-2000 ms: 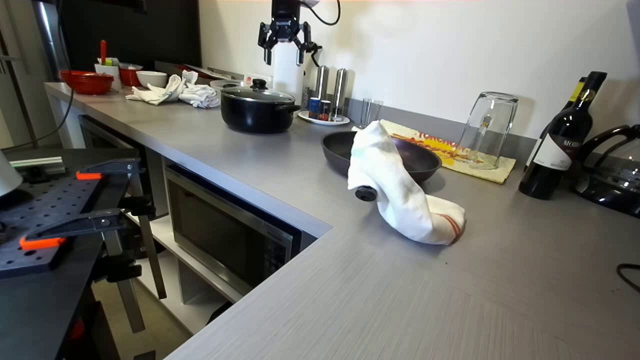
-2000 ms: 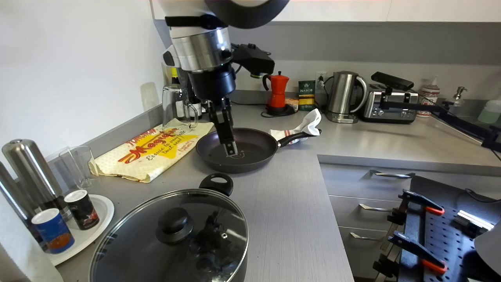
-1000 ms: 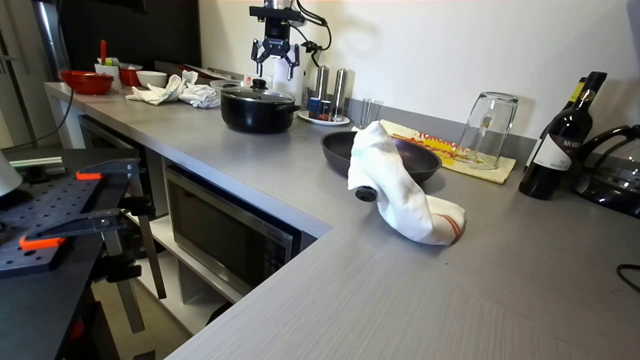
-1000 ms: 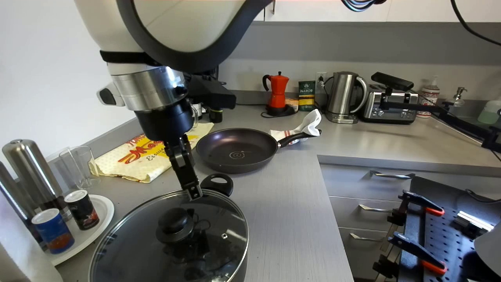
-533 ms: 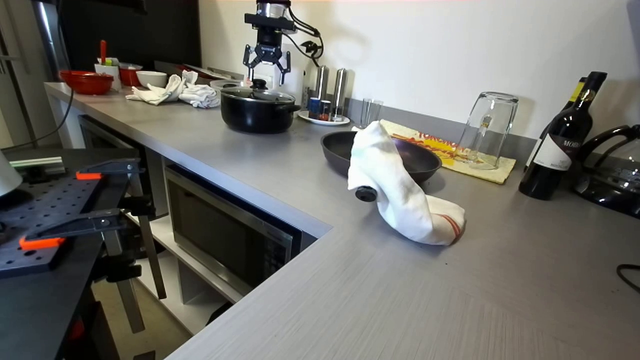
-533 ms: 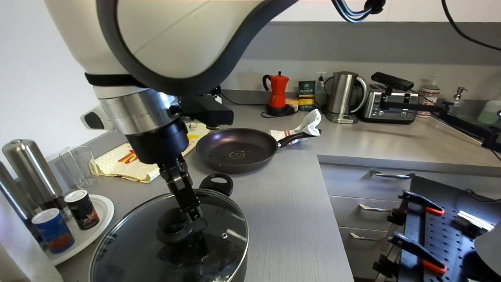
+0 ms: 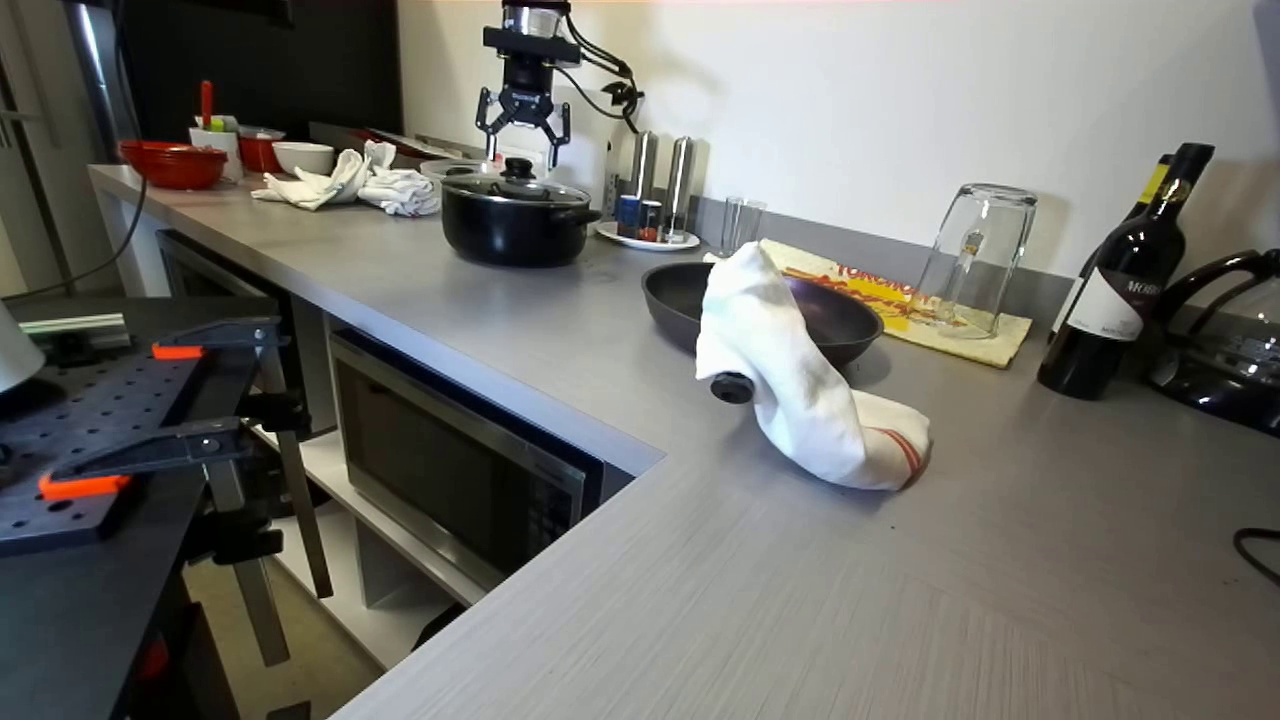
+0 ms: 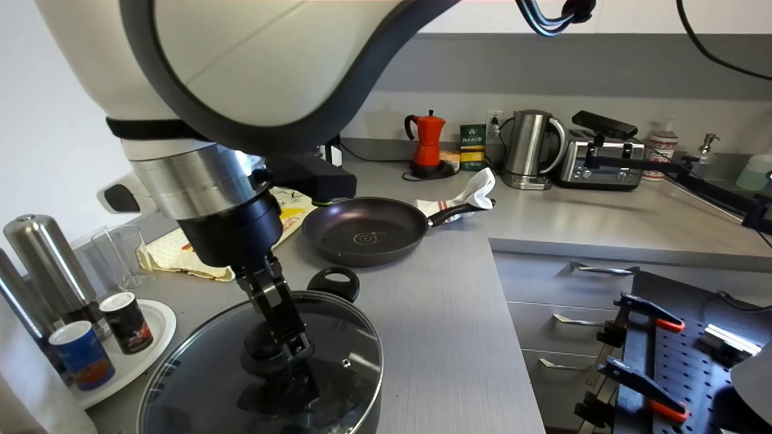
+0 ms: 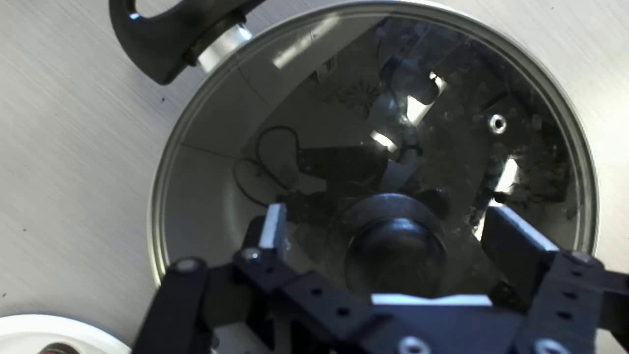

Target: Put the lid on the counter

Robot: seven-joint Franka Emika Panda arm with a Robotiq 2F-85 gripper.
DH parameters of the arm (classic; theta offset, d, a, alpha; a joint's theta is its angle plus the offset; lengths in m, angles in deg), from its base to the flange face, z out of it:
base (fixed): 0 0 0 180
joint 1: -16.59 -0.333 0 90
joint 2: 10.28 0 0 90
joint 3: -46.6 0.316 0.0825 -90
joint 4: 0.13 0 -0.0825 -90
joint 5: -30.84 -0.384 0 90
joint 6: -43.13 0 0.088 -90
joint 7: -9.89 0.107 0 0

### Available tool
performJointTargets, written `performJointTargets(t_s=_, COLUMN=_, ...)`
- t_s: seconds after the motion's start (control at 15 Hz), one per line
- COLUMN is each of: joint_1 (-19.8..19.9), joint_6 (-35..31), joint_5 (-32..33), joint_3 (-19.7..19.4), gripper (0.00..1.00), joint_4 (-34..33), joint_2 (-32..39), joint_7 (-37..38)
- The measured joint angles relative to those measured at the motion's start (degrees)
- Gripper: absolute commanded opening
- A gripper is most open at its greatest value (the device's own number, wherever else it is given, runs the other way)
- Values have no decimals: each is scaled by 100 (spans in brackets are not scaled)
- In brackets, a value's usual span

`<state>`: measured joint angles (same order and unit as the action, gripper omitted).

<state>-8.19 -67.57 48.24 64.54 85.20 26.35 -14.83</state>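
Grey counter (image 8: 446,337) below a round, glossy, silver-rimmed glass lid (image 9: 373,164).

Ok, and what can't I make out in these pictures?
Inside the pot: hidden by the dark, reflective lid, wrist view.
Part of the knob: behind the claw in an exterior view.
White plate: cut off by the wrist view's edges.
Yellowish cloth: partly behind the arm in an exterior view.
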Motion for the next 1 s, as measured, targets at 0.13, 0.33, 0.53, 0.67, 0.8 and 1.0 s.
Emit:
performJointTargets(t_s=0.13, joint_1=0, joint_6=-1, joint_5=-3, joint_3=30, gripper=100, joint_4=-20, joint_2=29, joint_7=-101)
performJointTargets(t_s=0.33, joint_1=-1, joint_6=-7, joint_5=-6, joint_3=99, gripper=100, joint_4=-72, joint_2=105, joint_7=-278)
performJointTargets(t_s=0.53, joint_1=-18, joint_6=-8, joint_5=-6, joint_3=159, gripper=74, joint_4=-103, joint_2=158, joint_7=-444)
performJointTargets(t_s=0.67, joint_1=-37, joint_6=-8, joint_5=-4, joint_3=182, gripper=59, joint_4=-137, joint_2=193, joint_7=-501)
performJointTargets(t_s=0.8, joint_1=-41, joint_6=-7, joint_5=-3, joint_3=182, gripper=43, joint_4=-207, joint_2=207, joint_7=-556)
performJointTargets(t_s=1.0, joint_1=-40, joint_6=0, joint_5=-4, joint_3=185, gripper=26, joint_4=-282, joint_2=200, joint_7=-602)
